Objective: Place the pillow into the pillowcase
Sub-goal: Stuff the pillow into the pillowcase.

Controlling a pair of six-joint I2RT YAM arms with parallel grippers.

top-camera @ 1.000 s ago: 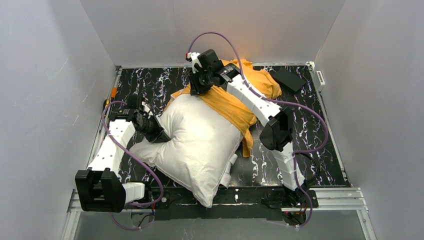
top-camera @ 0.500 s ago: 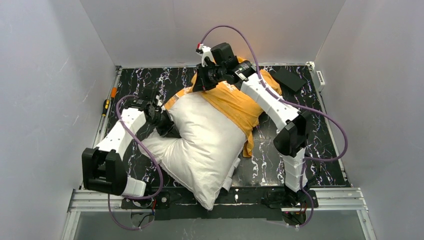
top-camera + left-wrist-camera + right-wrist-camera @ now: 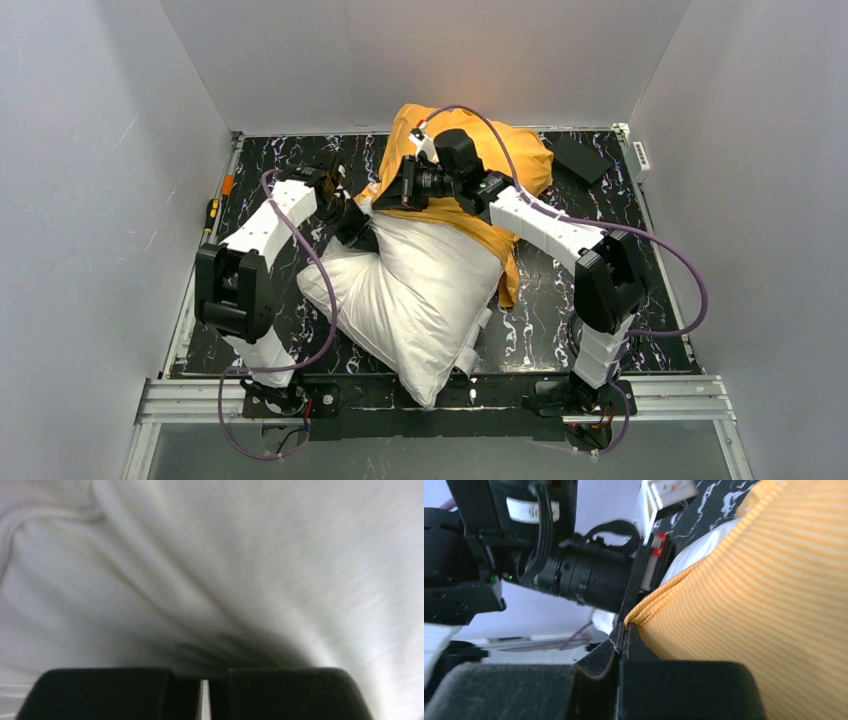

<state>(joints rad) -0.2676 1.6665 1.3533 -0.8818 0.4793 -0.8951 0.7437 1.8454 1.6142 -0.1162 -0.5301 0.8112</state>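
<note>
Off-white pillow (image 3: 420,290) lies slantwise on the black marbled table (image 3: 545,320), its far end tucked under the orange pillowcase (image 3: 510,160). The left gripper (image 3: 362,232) is pressed together, pinching fabric at the pillow's far-left corner. The right gripper (image 3: 624,630), just beyond the pillow's far edge, clamps the pillowcase hem.

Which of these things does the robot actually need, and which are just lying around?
Needed: pillow, pinched by left gripper; pillowcase, pinched by right gripper.
Lying about: screwdriver; flat black object; white power strip.
</note>
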